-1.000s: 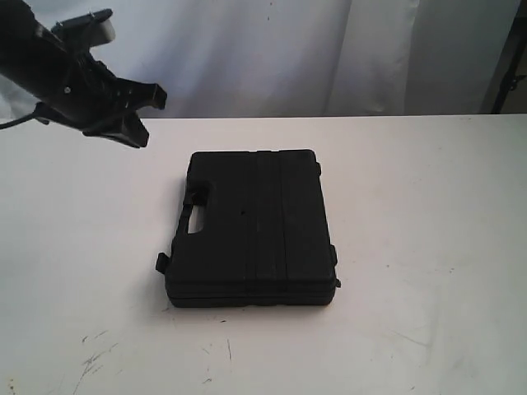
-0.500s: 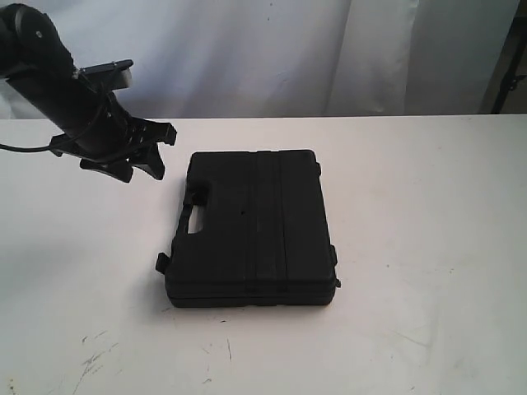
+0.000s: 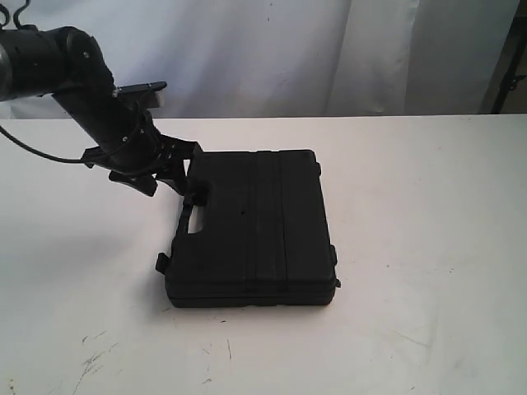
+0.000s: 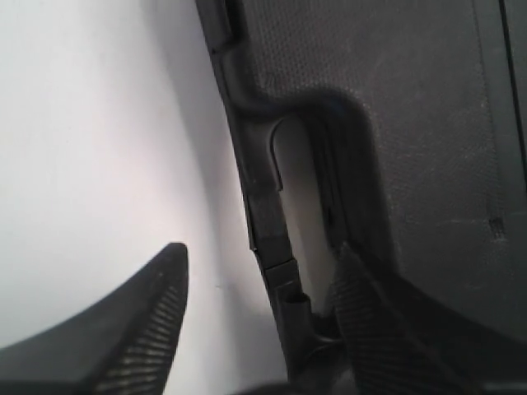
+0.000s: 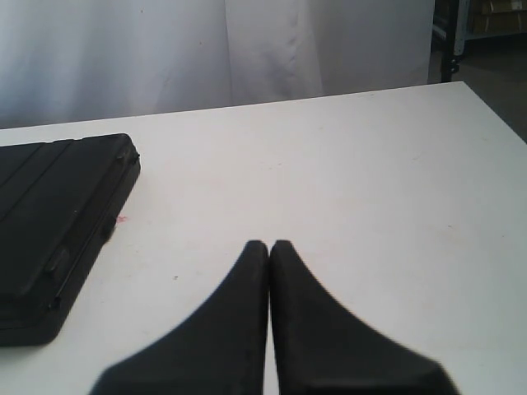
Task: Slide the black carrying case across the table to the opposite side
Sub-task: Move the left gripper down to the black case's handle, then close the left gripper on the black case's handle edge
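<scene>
Left gripper point(image 3: 174, 169), fingers point(image 4: 156, 313) apart, straddles handle point(image 4: 265, 206) of black carrying case point(image 3: 263, 230) (flat on table point(image 3: 428, 206)).

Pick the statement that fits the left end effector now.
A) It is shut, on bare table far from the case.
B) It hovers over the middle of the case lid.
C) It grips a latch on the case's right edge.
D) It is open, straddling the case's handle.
D: in the left wrist view the left end effector is open, with the handle of the case lying between its two sides.
</scene>
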{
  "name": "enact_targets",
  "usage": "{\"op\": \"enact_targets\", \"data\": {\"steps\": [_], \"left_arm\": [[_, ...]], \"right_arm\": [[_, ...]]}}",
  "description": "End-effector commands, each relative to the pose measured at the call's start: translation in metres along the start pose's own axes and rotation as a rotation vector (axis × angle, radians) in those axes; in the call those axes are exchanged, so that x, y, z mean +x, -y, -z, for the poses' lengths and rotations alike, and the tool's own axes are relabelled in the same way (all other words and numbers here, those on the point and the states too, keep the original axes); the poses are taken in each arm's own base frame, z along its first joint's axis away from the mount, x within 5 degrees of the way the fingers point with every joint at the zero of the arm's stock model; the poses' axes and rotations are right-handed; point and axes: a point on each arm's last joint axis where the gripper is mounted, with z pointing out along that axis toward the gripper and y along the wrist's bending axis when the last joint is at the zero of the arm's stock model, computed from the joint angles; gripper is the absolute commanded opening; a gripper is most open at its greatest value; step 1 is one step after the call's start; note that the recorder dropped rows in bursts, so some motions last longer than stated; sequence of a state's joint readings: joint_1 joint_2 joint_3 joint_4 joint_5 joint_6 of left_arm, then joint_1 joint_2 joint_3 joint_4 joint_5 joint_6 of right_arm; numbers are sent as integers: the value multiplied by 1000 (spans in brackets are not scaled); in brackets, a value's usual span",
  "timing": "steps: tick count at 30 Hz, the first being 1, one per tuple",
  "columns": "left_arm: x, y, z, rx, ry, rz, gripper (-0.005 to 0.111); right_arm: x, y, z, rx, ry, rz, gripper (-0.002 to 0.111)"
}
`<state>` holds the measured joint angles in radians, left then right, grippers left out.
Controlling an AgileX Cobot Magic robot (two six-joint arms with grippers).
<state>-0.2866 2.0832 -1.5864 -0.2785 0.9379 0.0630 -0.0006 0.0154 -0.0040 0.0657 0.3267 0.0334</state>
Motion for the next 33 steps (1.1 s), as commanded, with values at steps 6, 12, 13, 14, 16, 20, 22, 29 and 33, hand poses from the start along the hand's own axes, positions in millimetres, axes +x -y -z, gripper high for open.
{"op": "enact_targets", "data": {"steps": [6, 12, 13, 14, 16, 20, 22, 29, 33], "left_arm": [[-9, 5, -23, 16, -80, 0, 40], [-8, 1, -40, 13, -114, 9, 40], [-7, 0, -43, 12, -123, 11, 40], [-7, 0, -44, 12, -125, 11, 40], [-7, -1, -48, 11, -132, 13, 43], [-7, -1, -52, 15, -141, 17, 54], [-7, -2, -57, 19, -148, 24, 56], [-7, -2, -68, 41, -143, 49, 52], [-8, -3, -68, 36, -130, 47, 39]], "right_arm": [[1, 0, 0, 6, 1, -10, 0], [1, 0, 0, 6, 1, -10, 0], [1, 0, 0, 6, 1, -10, 0], [1, 0, 0, 6, 1, -10, 0], [1, 0, 0, 6, 1, -10, 0], [1, 0, 0, 6, 1, -10, 0], [1, 0, 0, 6, 1, -10, 0], [1, 0, 0, 6, 1, -10, 0], [1, 0, 0, 6, 1, -10, 0]]}}
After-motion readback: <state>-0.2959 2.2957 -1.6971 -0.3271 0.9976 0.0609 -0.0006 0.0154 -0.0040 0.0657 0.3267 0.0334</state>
